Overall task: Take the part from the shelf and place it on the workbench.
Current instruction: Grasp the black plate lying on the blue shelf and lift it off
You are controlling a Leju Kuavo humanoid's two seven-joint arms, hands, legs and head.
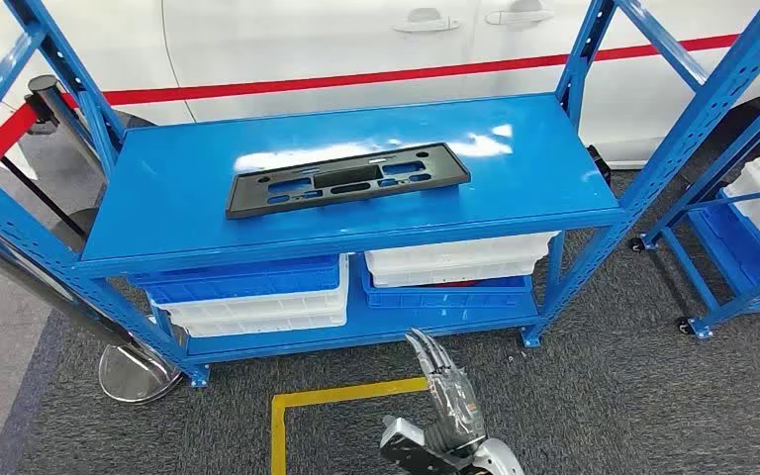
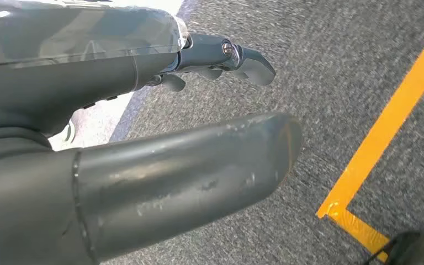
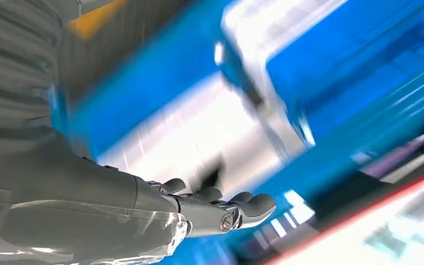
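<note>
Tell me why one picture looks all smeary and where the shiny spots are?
Right wrist view: motion blur smears the blue shelf and white bins behind the right hand. Head view: sharp, with white glare on the shelf top beside the black part. Left wrist view: the left hand and carpet look slightly soft.

Motion-blurred blue shelf (image 3: pixel 331 72) and white bins (image 3: pixel 199 138) behind right hand (image 3: pixel 215 210); wrist cut off.
</note>
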